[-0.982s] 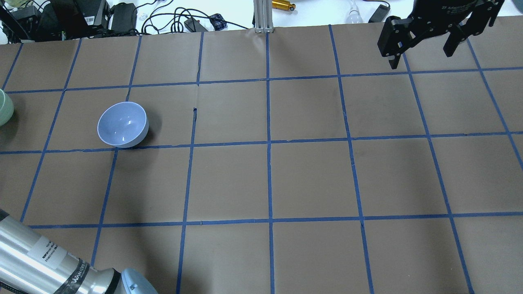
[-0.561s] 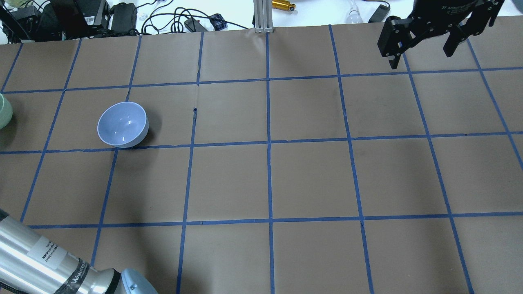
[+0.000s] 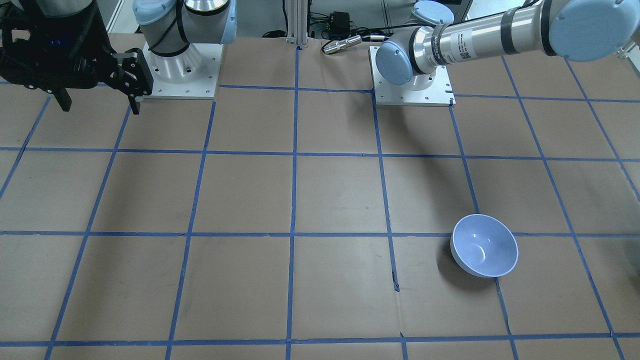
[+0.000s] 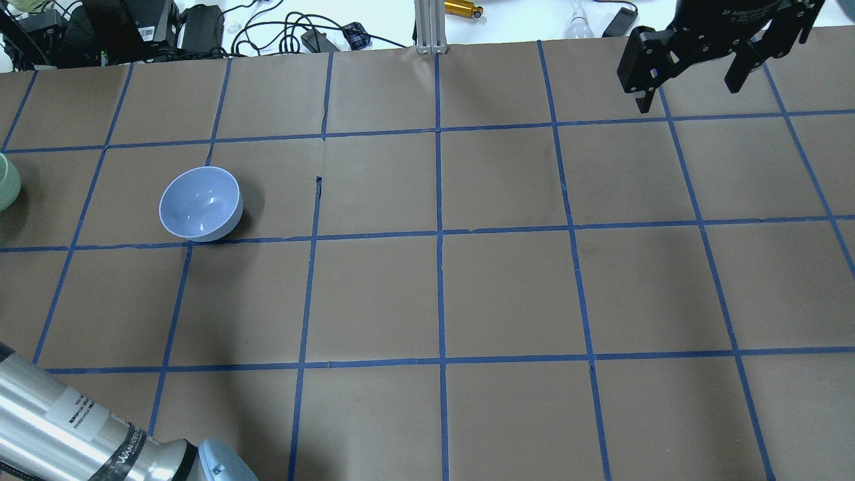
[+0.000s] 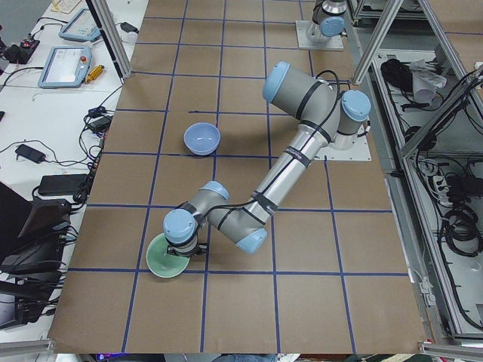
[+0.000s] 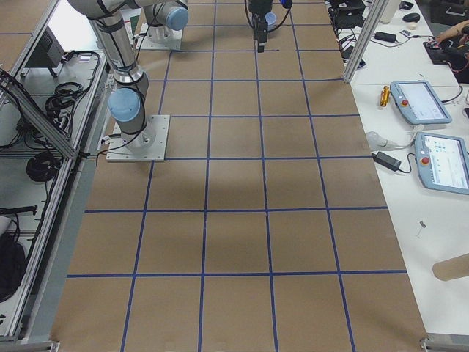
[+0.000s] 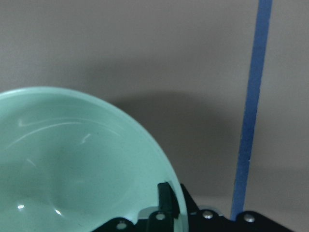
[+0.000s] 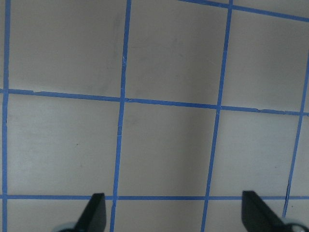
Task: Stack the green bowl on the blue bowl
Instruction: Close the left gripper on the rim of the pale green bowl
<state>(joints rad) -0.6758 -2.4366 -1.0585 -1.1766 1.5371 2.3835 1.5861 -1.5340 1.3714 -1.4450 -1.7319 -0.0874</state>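
The blue bowl (image 4: 200, 204) stands upright and empty on the brown table; it also shows in the front view (image 3: 484, 245) and the left side view (image 5: 201, 138). The green bowl (image 4: 5, 182) is at the table's left edge, mostly cut off in the overhead view, and shows whole in the left side view (image 5: 167, 262). My left gripper (image 7: 176, 200) is shut on the green bowl's (image 7: 72, 164) rim, one finger (image 7: 166, 198) inside it. My right gripper (image 4: 688, 93) is open and empty at the far right, well away from both bowls.
The left arm's silver tube (image 4: 67, 427) crosses the near left corner. An aluminium post (image 4: 427, 27), cables and power bricks (image 4: 200, 27) line the far edge. The two arm bases (image 3: 180, 75) (image 3: 410, 80) stand at the robot's side of the table.
The green bowl's visible edge has shifted slightly down in the overhead view. The blue bowl and the right gripper have not moved.
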